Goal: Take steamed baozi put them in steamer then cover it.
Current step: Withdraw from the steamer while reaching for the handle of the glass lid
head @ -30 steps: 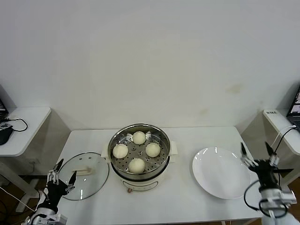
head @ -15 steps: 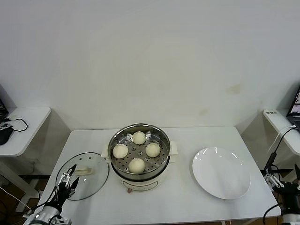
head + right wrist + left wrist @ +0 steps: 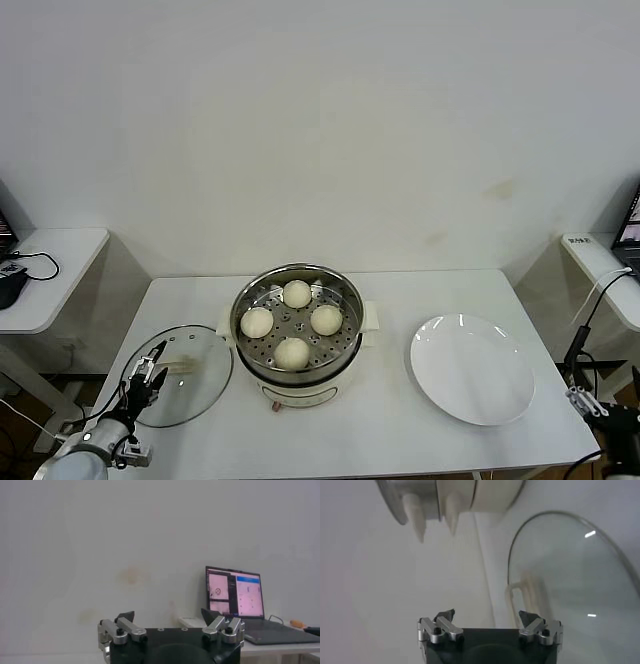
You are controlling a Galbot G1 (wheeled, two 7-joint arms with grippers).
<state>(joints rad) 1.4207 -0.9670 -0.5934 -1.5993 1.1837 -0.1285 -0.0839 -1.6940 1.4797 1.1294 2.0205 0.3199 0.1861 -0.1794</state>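
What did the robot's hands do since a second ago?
The right hand dropped away from beside the plate toward the table's corner. The left hand turned and edged over the glass lid. Both are open and empty. The four buns, the steamer, lid and plate stayed put.

The left gripper point(image 3: 148, 367) has thin black fingers with silver metal parts, and sits on a round grey wrist with a thin black cable beside it. The right gripper point(image 3: 169, 615) has a black block body, two dark pointed fingertips point(image 3: 126, 616) and silver knuckles point(image 3: 122, 630) with small black screws.
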